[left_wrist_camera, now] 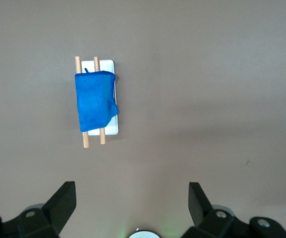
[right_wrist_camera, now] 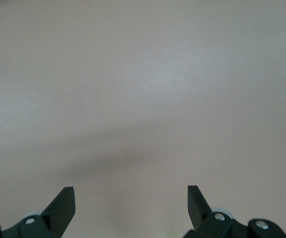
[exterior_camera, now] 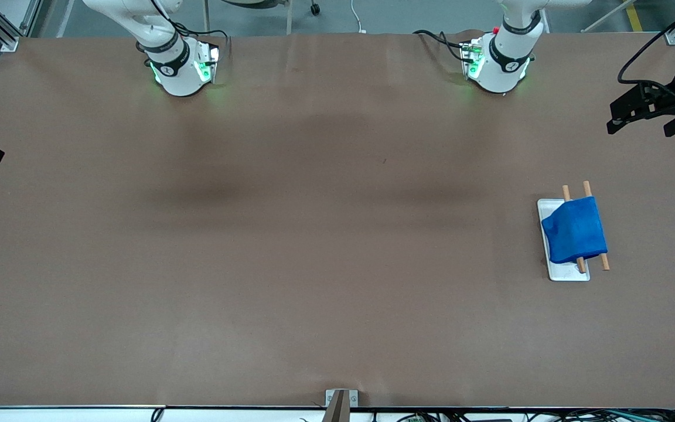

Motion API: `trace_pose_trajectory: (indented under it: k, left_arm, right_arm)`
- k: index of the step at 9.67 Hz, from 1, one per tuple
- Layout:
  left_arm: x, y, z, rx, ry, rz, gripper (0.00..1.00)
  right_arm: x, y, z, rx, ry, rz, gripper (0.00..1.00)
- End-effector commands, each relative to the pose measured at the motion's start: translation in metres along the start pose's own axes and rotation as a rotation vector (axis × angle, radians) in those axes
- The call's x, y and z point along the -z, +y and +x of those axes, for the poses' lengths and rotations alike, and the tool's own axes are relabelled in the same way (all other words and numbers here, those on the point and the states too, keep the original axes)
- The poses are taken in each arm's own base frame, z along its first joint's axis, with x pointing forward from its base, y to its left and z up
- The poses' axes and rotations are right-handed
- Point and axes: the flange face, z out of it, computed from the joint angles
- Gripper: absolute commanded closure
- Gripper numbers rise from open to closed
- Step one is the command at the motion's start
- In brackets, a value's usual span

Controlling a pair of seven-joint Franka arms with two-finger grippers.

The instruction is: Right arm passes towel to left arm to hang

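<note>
1. Brown table (exterior_camera: pixel 290 246) fills the frame.
2. Left gripper (exterior_camera: pixel 645 108) is up at the upper right edge, fingers spread wide, empty. Right gripper (right_wrist_camera: pixel 131 206) likewise spread, empty, over bare tabletop.
3. Towel (exterior_camera: pixel 575 230), mid-right, draped over two wooden rods (exterior_camera: pixel 605 262) on a white tray (exterior_camera: pixel 566 274).
</note>
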Motion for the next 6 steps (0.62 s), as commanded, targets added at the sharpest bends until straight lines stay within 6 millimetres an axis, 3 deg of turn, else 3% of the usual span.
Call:
trace_pose_trajectory:
  k: [1, 6]
  left_arm:
    - [-0.0114, -0.0034, 0.0041, 0.013, -0.034, 0.022, 0.0]
    - [-0.0088, -0.0049, 0.0042, 0.017, -0.02, 0.028, 0.0]
  right_arm:
    - [0.0019, -0.0019, -0.0072, -0.015, 0.002, -0.017, 0.0]
    - [0.0013, -0.0011, -0.0071, -0.017, 0.002, -0.017, 0.0]
